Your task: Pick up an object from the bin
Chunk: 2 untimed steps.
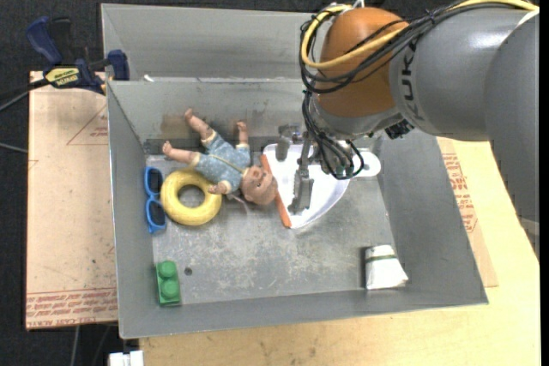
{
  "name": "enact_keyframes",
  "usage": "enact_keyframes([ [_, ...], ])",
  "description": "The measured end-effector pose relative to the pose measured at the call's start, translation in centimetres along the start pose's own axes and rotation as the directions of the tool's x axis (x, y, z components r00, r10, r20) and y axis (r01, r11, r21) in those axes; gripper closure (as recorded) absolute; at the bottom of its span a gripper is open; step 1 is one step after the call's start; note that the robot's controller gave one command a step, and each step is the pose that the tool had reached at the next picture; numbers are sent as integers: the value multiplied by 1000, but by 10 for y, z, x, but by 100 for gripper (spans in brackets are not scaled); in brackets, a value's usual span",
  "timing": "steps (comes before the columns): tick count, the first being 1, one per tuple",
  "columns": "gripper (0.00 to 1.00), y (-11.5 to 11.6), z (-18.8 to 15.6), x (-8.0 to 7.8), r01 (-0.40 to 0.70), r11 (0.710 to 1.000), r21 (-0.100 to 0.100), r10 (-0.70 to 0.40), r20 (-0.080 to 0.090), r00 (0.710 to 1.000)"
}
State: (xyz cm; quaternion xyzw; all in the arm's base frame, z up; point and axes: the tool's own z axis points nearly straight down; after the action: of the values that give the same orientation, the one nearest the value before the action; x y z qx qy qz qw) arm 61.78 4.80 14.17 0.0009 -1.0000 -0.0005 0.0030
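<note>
The white flat plastic piece with an orange edge (330, 193) lies in the middle of the grey metal bin (129, 150), just beside the head of the small doll in blue clothes (225, 160). The pincer (298, 189) stands low over its left part, probably to take it near that edge; whether it is spread or pressed together I cannot tell.

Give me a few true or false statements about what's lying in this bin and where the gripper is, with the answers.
The gripper is over the white piece with an orange edge. True.
The yellow ring lies right beside the doll. True.
The green block sits at the bin's right wall. False: it is in the lower left corner.
The blue sunglasses lie on the small white box. False: they lie beside the ring; the box is alone at lower right.
</note>
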Motion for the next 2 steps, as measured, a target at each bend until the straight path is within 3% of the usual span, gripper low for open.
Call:
enact_keyframes([
  [1, 0, 0, -5, -2, -1, 1000, 0, 1, 7, 1000],
  [2, 0, 11, 35, -14, 37, 999, 0, -37, 12, 999],
])
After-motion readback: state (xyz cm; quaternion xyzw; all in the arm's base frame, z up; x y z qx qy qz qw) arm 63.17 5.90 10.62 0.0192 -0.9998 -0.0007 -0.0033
